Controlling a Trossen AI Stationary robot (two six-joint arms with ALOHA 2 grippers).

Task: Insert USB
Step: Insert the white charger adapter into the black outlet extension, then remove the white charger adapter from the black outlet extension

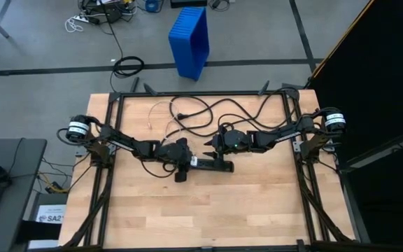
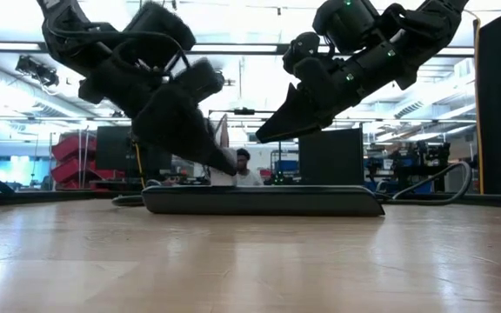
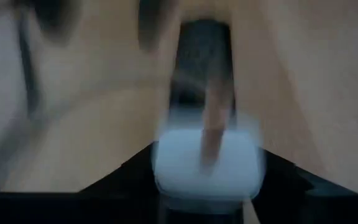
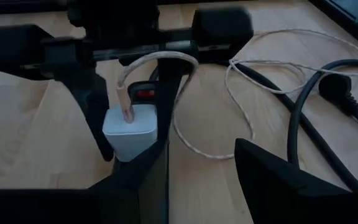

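Right wrist view | left claw point(image 4: 132, 134) opens around white charger point(image 4: 130, 132) | USB point(image 4: 241, 93) plugged in

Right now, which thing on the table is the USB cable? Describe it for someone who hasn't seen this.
Start at the black power strip mid-table, between both grippers. The USB cable loops beside it, ending at a white block between the left gripper's open fingers. It is thin and pale, unlike the thick black cord.

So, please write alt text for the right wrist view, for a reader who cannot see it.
The left gripper opens around a white charger block plugged into the black power strip. A thin pale cable loops from it across the wooden table.
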